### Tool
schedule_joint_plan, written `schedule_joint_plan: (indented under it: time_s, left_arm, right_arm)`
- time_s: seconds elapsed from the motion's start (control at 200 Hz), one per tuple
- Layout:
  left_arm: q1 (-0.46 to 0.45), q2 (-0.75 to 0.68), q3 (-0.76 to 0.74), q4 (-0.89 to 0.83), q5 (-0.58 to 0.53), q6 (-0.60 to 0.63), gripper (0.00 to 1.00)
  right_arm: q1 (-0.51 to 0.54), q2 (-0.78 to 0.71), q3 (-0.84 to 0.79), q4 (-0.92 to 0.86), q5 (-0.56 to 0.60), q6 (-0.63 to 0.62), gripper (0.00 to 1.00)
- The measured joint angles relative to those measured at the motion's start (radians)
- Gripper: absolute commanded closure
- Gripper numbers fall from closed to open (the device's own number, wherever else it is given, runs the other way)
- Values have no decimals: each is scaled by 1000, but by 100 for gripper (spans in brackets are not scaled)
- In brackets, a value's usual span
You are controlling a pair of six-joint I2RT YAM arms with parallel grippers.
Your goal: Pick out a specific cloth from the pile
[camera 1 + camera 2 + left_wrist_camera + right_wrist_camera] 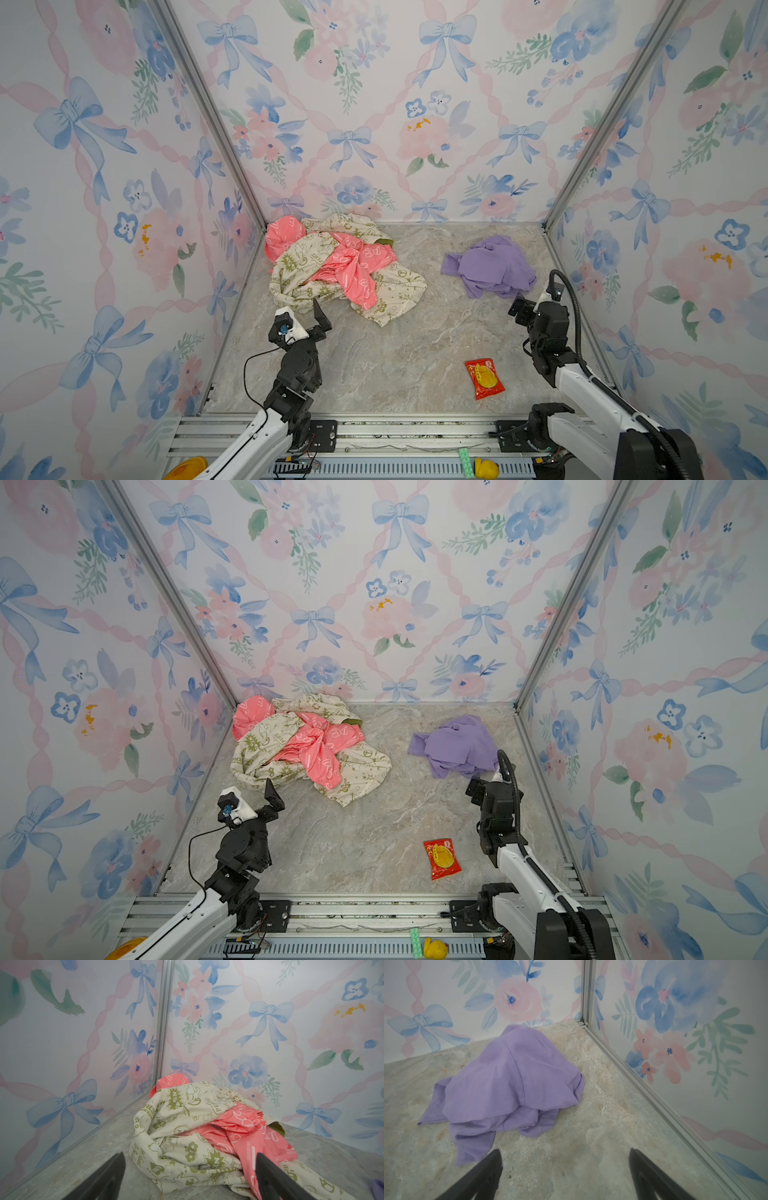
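The plain lavender cloth point(490, 266) lies crumpled by itself at the back right of the marble floor, apart from the pile; it also shows in a top view point(457, 744). In the right wrist view the cloth point(512, 1076) sits just beyond my right gripper point(564, 1152), which is open and empty over bare floor. The pile point(340, 270) of coral-pink and cream olive-printed cloths fills the back left corner. My left gripper point(303, 318) is open at the pile's near edge. In the left wrist view the pile point(197, 1136) lies between and beyond the spread fingers, untouched.
A red snack packet point(484, 378) lies front right on the floor. Floral walls with metal corner posts point(208, 112) close in the left, back and right sides. A green brick point(465, 461) and a yellow toy point(486, 468) rest on the front rail.
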Motion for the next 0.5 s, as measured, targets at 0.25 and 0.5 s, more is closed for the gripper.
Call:
schedule_joint_plan:
  time_s: [0.25, 0.5]
  left_arm:
    - [213, 158, 0, 289, 182, 5, 2]
    - [256, 409, 0, 451, 303, 42, 2]
  right_arm:
    - [172, 227, 0, 254, 73, -190, 3]
    - [283, 455, 14, 487, 116, -392, 3]
